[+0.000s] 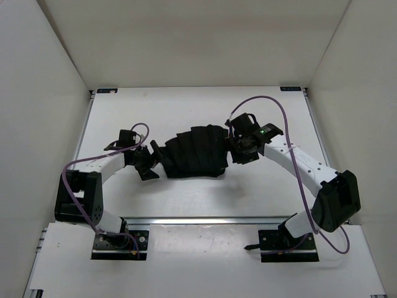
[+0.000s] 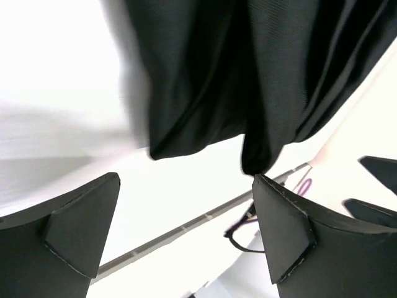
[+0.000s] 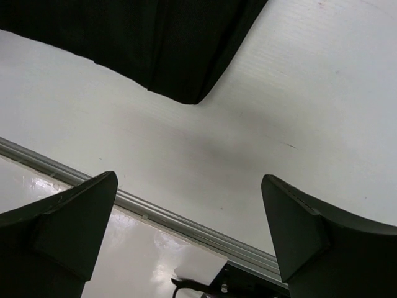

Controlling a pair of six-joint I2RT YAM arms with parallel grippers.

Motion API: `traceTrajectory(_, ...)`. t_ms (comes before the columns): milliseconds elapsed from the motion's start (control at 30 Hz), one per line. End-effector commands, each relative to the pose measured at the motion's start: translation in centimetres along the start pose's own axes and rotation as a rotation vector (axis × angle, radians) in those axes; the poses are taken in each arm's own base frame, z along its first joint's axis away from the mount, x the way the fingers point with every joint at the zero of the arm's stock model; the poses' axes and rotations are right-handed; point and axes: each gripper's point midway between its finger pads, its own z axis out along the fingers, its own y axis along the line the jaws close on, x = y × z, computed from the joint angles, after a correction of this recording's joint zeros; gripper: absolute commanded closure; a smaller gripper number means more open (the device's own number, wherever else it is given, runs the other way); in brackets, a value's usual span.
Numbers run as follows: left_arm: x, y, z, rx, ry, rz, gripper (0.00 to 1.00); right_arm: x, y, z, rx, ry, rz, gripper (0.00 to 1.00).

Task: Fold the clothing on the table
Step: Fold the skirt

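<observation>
The clothing (image 1: pixel 195 152), a black pleated garment, lies bunched across the middle of the table (image 1: pixel 186 195). My left gripper (image 1: pixel 152 162) sits at its left end, and my right gripper (image 1: pixel 239 149) sits at its right end. In the left wrist view the clothing (image 2: pixel 248 74) fills the top. The left gripper (image 2: pixel 186 211) is open with nothing between its fingers (image 2: pixel 74 230); a fold's tip hangs just beyond the right one. In the right wrist view the clothing's (image 3: pixel 142 43) corner lies ahead of the open, empty right gripper (image 3: pixel 189 211).
White enclosure walls (image 1: pixel 43 74) stand left, right and behind. An aluminium rail (image 1: pixel 205 220) runs along the table's near edge, with both arm bases (image 1: pixel 121 243) just past it. Purple cables (image 1: pixel 291 136) loop off each arm.
</observation>
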Motion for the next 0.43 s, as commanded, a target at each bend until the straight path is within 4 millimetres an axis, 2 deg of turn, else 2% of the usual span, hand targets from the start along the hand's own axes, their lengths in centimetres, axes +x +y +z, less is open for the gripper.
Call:
traceTrajectory(0,0.1,1.7,-1.3,-0.065,-0.014,0.035,0.01,-2.0,0.1,-1.5,0.027,-0.069,-0.037,0.01)
traceTrajectory(100,0.0,2.6,-2.0,-0.129,-0.027,0.073,0.02,-1.8,-0.9,-1.7,0.090,-0.048,-0.052,0.00)
traceTrajectory(167,-1.0,2.5,-2.9,-0.179,-0.058,0.119,0.01,-2.1,-3.0,-2.4,0.213,-0.057,-0.056,0.01)
traceTrajectory(267,-2.0,2.9,-4.5,-0.269,-0.090,0.167,0.01,-0.5,-5.9,-3.3,0.352,0.002,-0.066,0.01)
traceTrajectory(400,-2.5,3.6,-5.8,-0.296,-0.076,0.190,0.01,1.5,-10.0,-3.9,0.498,0.058,-0.050,0.01)
